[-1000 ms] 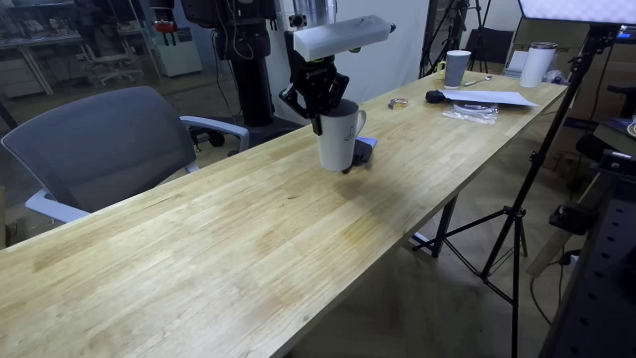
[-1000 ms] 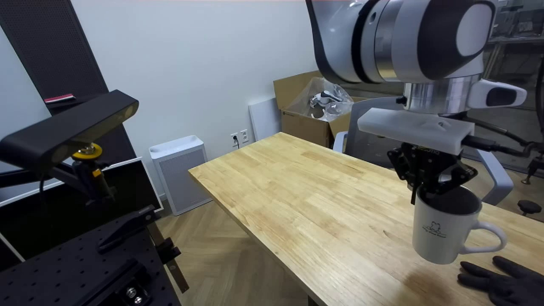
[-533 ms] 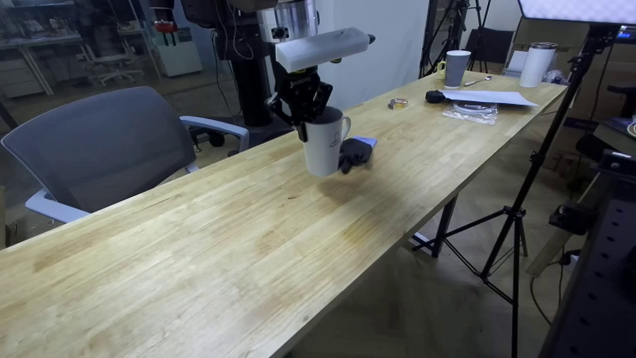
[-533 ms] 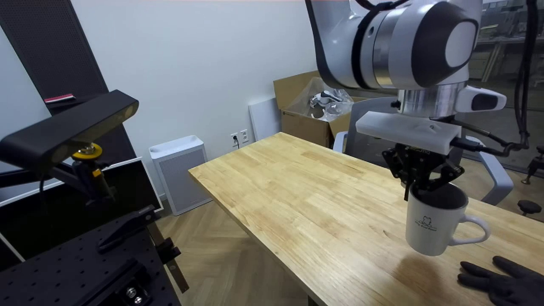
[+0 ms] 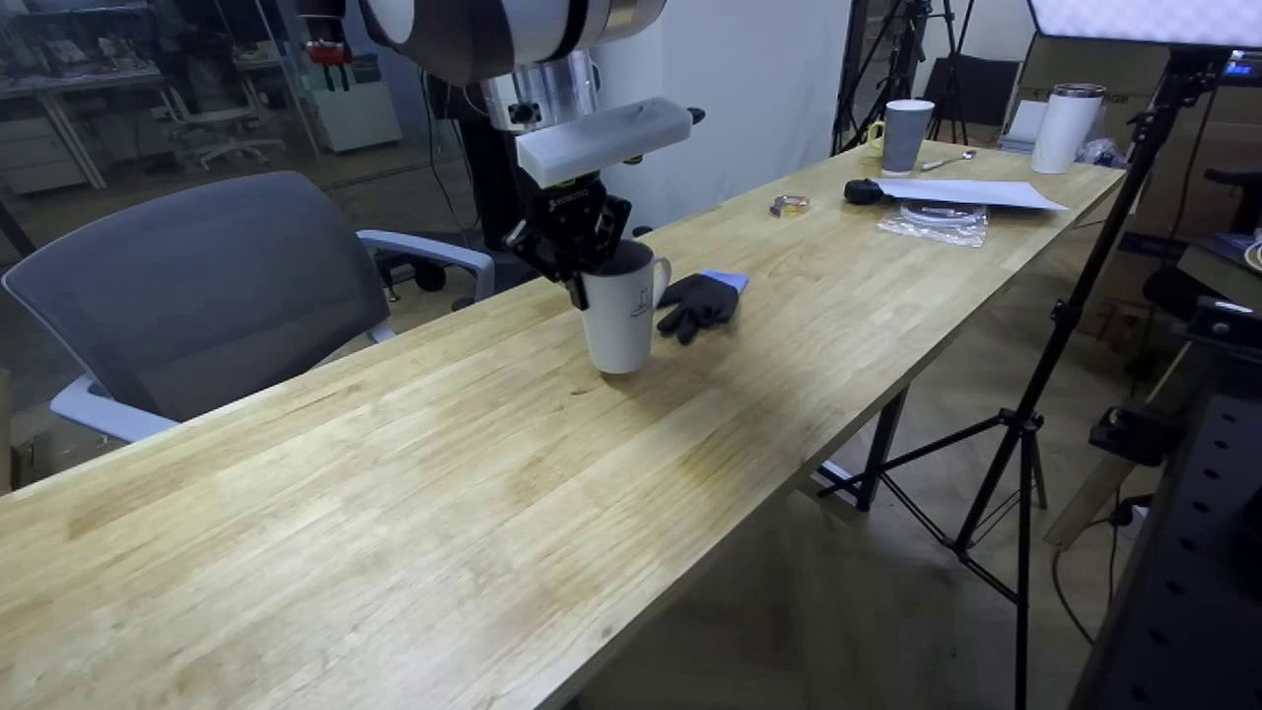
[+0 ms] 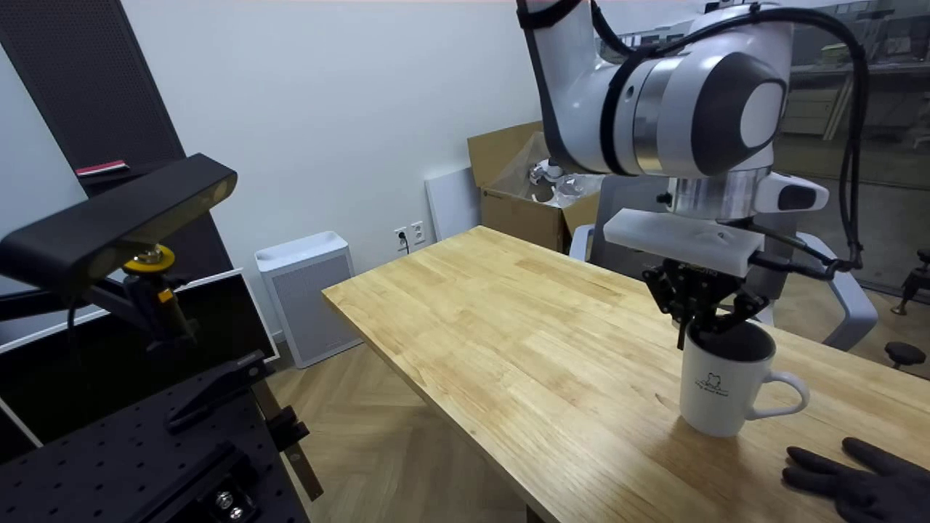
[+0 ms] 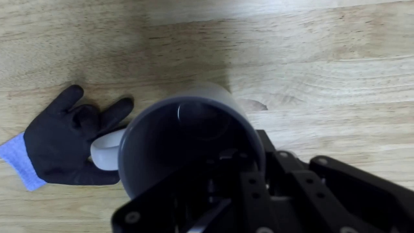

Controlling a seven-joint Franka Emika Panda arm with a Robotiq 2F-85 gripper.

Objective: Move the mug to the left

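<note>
Wrist view: the mug takes up the middle, its dark inside facing the camera and its handle overlapping the black glove there.
Mug's place: low over the worktop in both exterior views, just beside the glove; whether its base touches the wood or hangs slightly above it is unclear.
Mug's long axis: close to upright; a slight tilt is hard to rule out.
Gripper: pinched together on the mug's wall, with one finger outside and its partner inside, at the side away from the handle.
Gripper to mug: the mug lies below the gripper and off towards the handle side, so it is held by one edge of its rim rather than across the middle; the one arm holds it from above.
Coming move: probably a short, straight lowering until the base sits flat, then a release and a straight lift so the inner finger clears the rim; letting go too early could, I judge, make the mug rock.
Mug print: a small line drawing of some animal over a short line of script, too small to read surely.
Gripper lettering: pale capitals that look like "ROBOTIQ".
Far end: a yellow-handled grey cup and a white tumbler, well apart from the mug; no writing on either can be made out.
</note>
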